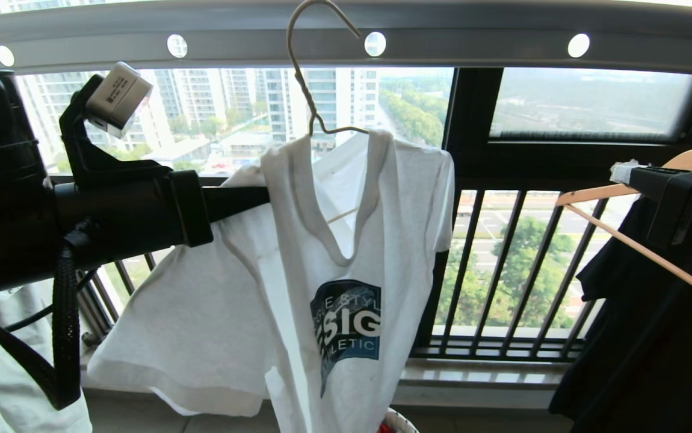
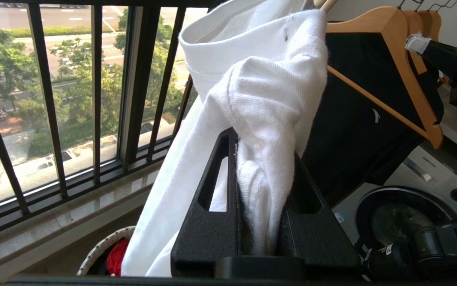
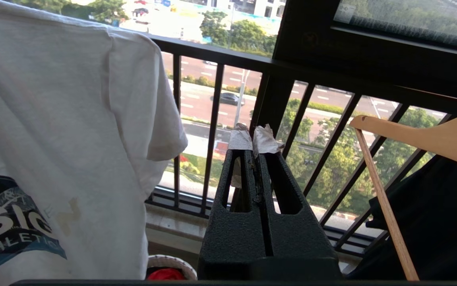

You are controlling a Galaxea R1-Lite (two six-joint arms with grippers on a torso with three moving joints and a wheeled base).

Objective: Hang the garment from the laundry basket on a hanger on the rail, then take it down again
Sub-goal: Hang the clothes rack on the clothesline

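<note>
Fingers [image 2: 212,206] of the left gripper [image 2: 266,159] are clamped on a bunched fold of the garment [image 1: 298,264], the white cloth filling the narrow gap between the two black jaws. Relative to the hanger [image 1: 310,90], this gripper sits just below and to the robot's left, its arm reaching in level from that side, so the shirt's left shoulder is drawn out sideways. The hanger's hook is in front of the rail [image 1: 472,42], not over it, beside one of the rail's round holes, and its twisted neck runs down into the shirt's neck opening. The garment hangs below the hanger with its grey neckband sagging in a deep V and its dark blue chest print facing the head camera; its far sleeve hangs free on the robot's right of the hanger. The right gripper [image 3: 252,139] is held well to the robot's right of the hanger, its tape-tipped fingers [image 3: 239,140] pressed together with nothing between them. A wooden hanger [image 1: 635,192] carrying a black shirt [image 1: 641,337] hangs just beyond that gripper. Directly below the garment's hem, the laundry basket [image 2: 101,250] shows only its white rim, with a red cloth [image 2: 116,256] inside it.
</note>
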